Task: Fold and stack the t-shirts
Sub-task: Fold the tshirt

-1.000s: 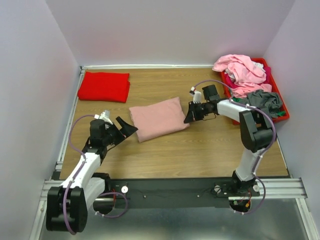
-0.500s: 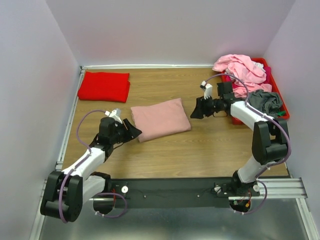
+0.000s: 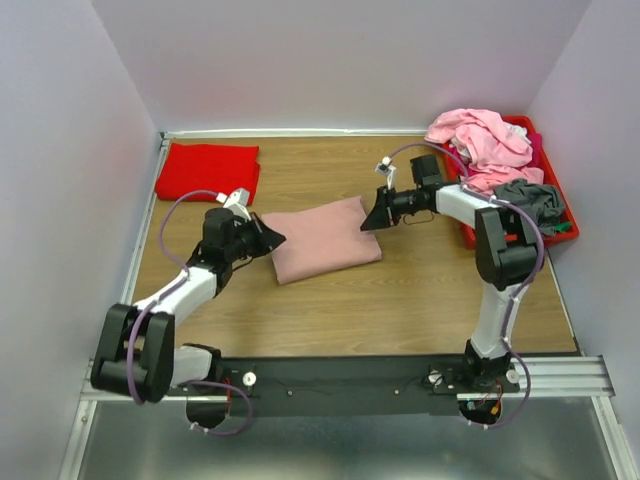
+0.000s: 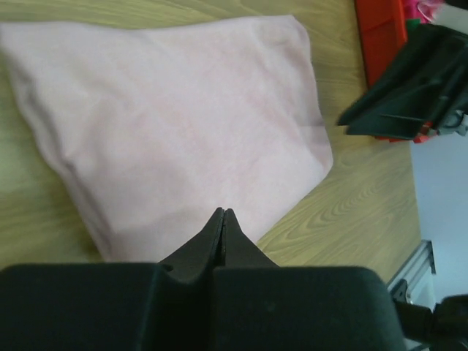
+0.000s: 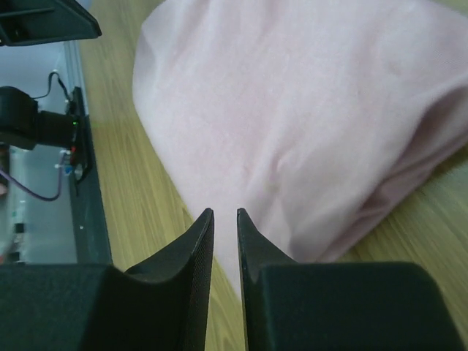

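Observation:
A folded dusty-pink t-shirt (image 3: 325, 238) (image 4: 183, 124) (image 5: 307, 110) lies mid-table. A folded bright red t-shirt (image 3: 208, 172) lies at the back left. My left gripper (image 3: 272, 240) (image 4: 223, 212) sits at the pink shirt's left edge, low over the cloth. Its jaws are pressed shut and nothing shows between them. My right gripper (image 3: 371, 222) (image 5: 224, 212) is at the shirt's right edge, pointing at it. Its jaws stand a narrow gap apart with no cloth between them. Loose light pink t-shirts (image 3: 480, 138) and a grey one (image 3: 530, 200) are heaped in the bin.
The red plastic bin (image 3: 563, 234) stands at the back right against the wall, its corner also in the left wrist view (image 4: 380, 36). Walls close in the table on three sides. A metal rail (image 3: 130, 280) runs along the left edge.
My left gripper has moved in to the pink shirt's left edge and gone from wide open to shut. My right gripper swung away, came back to the right edge, and its jaws opened slightly.

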Robot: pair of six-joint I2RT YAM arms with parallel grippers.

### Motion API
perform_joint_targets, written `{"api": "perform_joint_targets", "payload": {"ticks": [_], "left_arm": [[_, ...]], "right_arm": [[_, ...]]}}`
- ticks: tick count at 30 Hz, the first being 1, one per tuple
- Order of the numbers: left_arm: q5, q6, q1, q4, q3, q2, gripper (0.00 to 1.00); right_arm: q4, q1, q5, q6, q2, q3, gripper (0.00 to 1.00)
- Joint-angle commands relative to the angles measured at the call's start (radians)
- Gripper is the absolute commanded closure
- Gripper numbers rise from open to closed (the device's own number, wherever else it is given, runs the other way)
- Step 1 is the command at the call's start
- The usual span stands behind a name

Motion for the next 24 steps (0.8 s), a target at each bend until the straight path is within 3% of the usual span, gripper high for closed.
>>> {"api": "perform_joint_targets", "payload": {"ticks": [1,4,14,19,24], "left_arm": [[0.158,0.026,-0.010,0.079,0.030,0.131,1.00],[0.164,0.029,-0.012,0.090,-0.004,0.219,1.00],[0.038,-0.037,-0.012,0.061,-0.125,0.285,1.00],[0.014,-0.002,-0.010,0.010,-0.090,0.239,1.00],[-0.032,0.069,-0.010,-0.157,0.027,0.034,0.99]], "right_arm": [[-0.011,0.028,-0.077,0.078,0.112,0.058,0.75],[-0.014,0.026,-0.026,0.102,0.163,0.062,0.74],[-0.014,0.023,0.219,0.174,0.210,0.065,0.72],[-0.019,0.017,0.192,0.141,0.194,0.068,0.71],[-0.046,0.008,0.063,0.032,0.094,0.107,0.68]]}}
